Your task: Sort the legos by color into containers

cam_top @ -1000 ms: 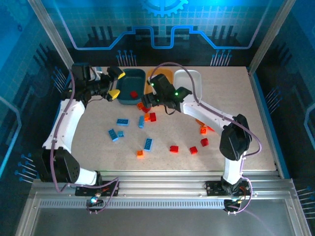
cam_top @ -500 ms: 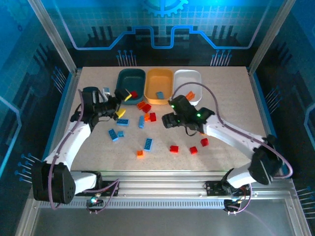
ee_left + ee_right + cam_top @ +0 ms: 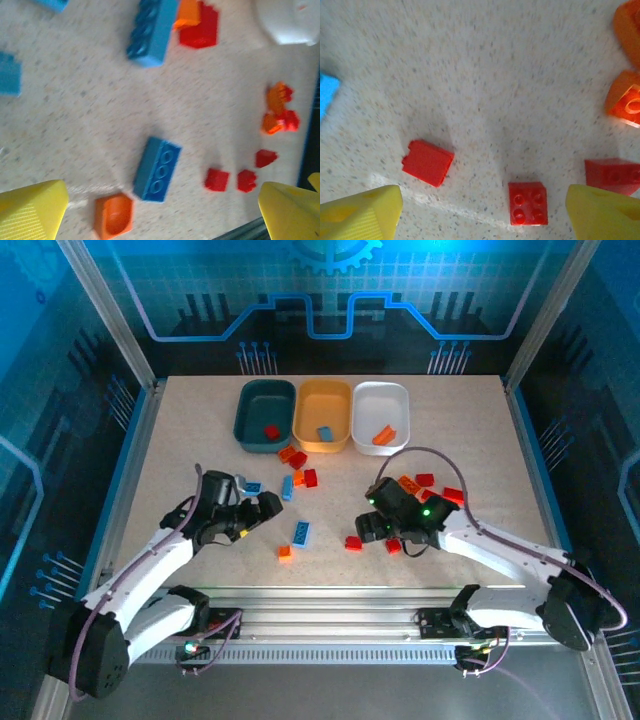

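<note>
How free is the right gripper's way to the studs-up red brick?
Probably yes. The right gripper is open above it, the studs-up red brick lies on bare table between the fingers, nothing on top. A second red brick lies nearby but apart.

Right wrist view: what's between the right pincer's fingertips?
In the right wrist view, a studded red brick lies on the table, untouched, between the fingertips of the open right pincer; another red brick lies just ahead.

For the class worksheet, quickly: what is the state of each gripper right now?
Left gripper: open, holding nothing.
Right gripper: open, holding nothing.
</note>
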### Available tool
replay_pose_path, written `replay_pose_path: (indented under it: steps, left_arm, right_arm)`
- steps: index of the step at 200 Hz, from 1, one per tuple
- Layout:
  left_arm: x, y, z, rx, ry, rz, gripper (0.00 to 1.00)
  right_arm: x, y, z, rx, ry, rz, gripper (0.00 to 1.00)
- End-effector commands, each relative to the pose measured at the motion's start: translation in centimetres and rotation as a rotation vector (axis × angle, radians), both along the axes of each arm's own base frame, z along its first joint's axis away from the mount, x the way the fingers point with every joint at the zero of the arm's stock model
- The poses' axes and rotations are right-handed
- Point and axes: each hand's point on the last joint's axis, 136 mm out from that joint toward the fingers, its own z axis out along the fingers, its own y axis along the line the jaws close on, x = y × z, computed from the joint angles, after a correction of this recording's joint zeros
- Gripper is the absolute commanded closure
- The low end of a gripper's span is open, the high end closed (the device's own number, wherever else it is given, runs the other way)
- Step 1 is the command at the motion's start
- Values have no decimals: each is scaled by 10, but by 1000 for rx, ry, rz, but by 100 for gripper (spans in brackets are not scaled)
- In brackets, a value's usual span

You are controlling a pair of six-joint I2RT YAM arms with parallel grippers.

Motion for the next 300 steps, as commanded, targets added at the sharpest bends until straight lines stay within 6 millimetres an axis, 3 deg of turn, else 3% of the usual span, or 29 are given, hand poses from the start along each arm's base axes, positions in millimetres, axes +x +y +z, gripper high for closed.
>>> replay_pose_path:
  steps: [1, 25, 30, 47, 83, 101, 150, 178, 204, 250, 278, 300]
  left_arm:
    - [1, 6, -9, 80, -9, -13, 1]
    - [7, 5, -18, 108, 18, -25, 1]
    - [7, 4, -21, 112, 27, -29, 1]
    - [6, 5, -31, 139, 57, -42, 1]
    - [10, -8, -33, 96, 82, -58, 1]
    - [15, -15, -27, 104, 68, -75, 1]
    - [29, -39, -24, 69, 63, -117, 1]
    - [30, -43, -24, 57, 67, -122, 1]
    - [33, -45, -21, 56, 63, -131, 1]
    - [32, -49, -17, 56, 60, -149, 1]
    - [30, -50, -18, 49, 61, -151, 1]
    - [28, -52, -14, 43, 47, -156, 1]
  right_arm:
    - [1, -3, -10, -43, 32, -29, 14]
    - [7, 17, -14, -10, 57, 29, 16]
    - [10, 8, -19, -67, 56, -3, 17]
    - [38, -8, -10, -137, 2, -66, 19]
    - [96, -59, -29, -224, 70, -222, 22]
    - [117, -71, -36, -290, 69, -236, 22]
    - [164, -74, -53, -285, 123, -210, 20]
    - [166, -85, -64, -345, 150, -222, 21]
    - [156, -82, -80, -318, 206, -211, 23]
    - [131, -66, -79, -216, 276, -194, 30]
    - [118, -38, -68, -126, 282, -159, 32]
    - [121, -46, -70, -176, 272, -187, 39]
